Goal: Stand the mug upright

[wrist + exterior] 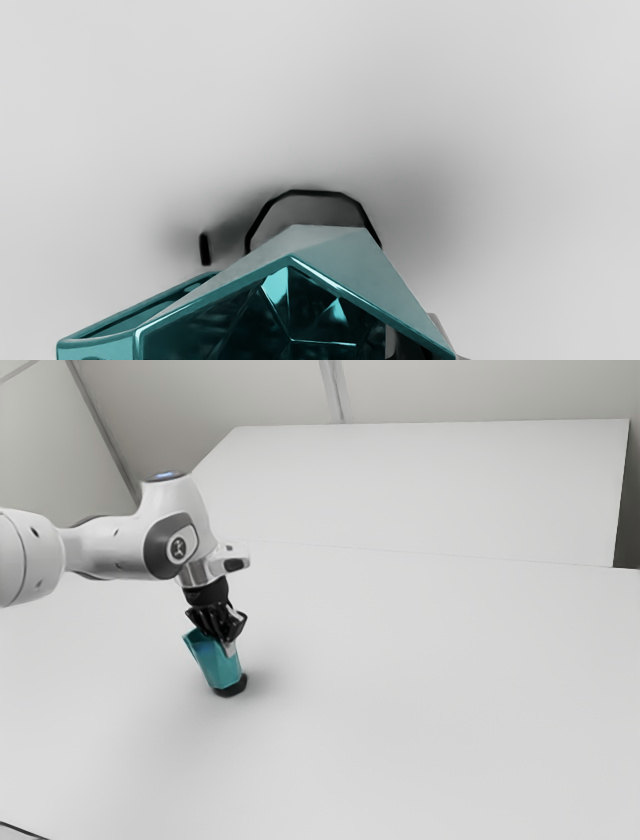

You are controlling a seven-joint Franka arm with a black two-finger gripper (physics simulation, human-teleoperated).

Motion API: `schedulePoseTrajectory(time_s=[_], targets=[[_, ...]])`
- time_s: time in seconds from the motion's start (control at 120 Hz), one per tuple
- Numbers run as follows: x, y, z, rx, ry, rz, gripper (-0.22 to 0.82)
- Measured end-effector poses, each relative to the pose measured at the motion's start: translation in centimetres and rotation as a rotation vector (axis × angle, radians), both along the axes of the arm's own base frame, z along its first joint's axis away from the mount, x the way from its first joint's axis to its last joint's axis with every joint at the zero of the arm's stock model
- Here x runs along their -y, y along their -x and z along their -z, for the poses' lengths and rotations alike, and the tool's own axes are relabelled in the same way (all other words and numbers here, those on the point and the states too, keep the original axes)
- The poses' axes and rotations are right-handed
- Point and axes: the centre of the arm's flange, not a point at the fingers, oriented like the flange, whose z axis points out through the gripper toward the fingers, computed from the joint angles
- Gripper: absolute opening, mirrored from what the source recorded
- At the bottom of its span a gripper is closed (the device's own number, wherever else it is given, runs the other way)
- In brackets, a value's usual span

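The black gripper [229, 644] reaches down to the upper part of the teal mug [217, 665] in the exterior view. The mug leans, its black base low and its mouth toward the exterior view's upper left. Whether the base touches the table is hard to tell. Looking from the hand, I see into the faceted mouth of the mug [260, 315], with the handle [125, 317] at one side. The gripper [416, 341] is shut on the mug's wall, one finger inside the mouth and the other outside; both are largely hidden.
The white table [420, 700] spreads around the mug. A raised white panel [420, 490] stands beyond it toward the exterior view's top right. The arm comes in from the exterior view's left, above the table.
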Motion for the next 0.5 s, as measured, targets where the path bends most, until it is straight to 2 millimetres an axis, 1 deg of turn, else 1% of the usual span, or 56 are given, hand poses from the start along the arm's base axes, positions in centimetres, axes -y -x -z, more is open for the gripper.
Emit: schedulePoseTrajectory(time_s=[0.458,0.5], targets=[[0.6,0.0,1.2,-0.033,-0.012,-0.064,-0.18],[0.6,0.0,1.2,-0.035,-0.012,-0.068,-0.16]])
